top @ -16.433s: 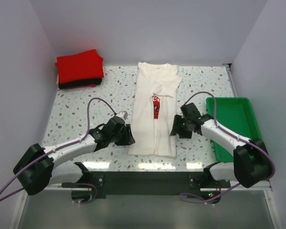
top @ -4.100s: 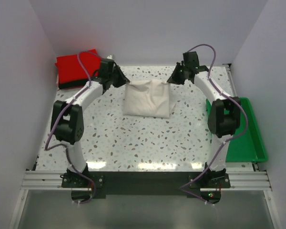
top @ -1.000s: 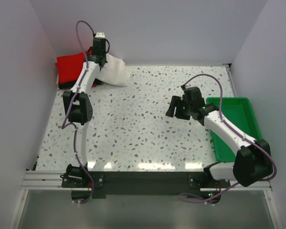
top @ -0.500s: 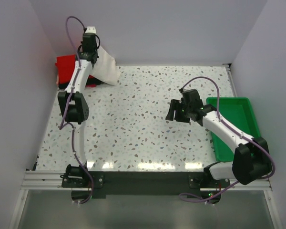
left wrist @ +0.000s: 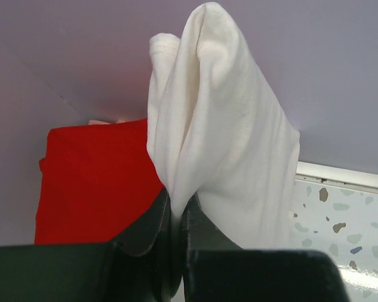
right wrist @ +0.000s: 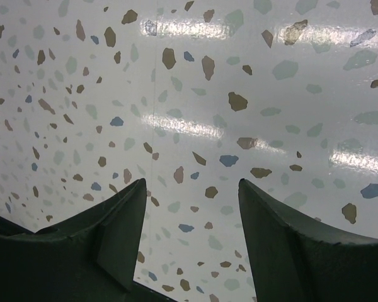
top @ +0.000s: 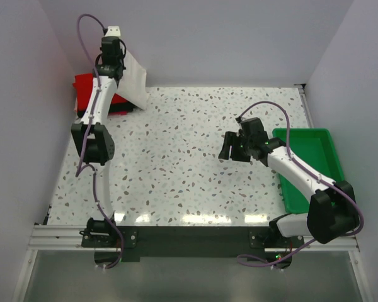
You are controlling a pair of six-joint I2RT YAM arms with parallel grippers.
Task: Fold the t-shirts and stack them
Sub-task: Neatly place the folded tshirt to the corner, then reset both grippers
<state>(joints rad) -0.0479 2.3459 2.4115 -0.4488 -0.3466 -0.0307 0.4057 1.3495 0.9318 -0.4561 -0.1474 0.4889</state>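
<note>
The left fingers (left wrist: 152, 228) pinch the cream-white t-shirt (left wrist: 222, 139) in the air over the red t-shirt (left wrist: 93, 184) at the far-left corner, while the right fingers (right wrist: 116, 234) gape empty above the tabletop (right wrist: 195, 94).

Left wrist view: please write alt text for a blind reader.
The left end effector is shut on a bunched white shirt. A red shirt lies behind it, and a speckled table shows at the lower right.

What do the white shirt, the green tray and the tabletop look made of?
White shirt: soft matte cloth, probably cotton; it drapes in loose folds.
Green tray: likely moulded plastic; smooth, even colour, raised rim.
Tabletop: glossy, terrazzo-look speckles, light reflections; stone or laminate unclear.
</note>
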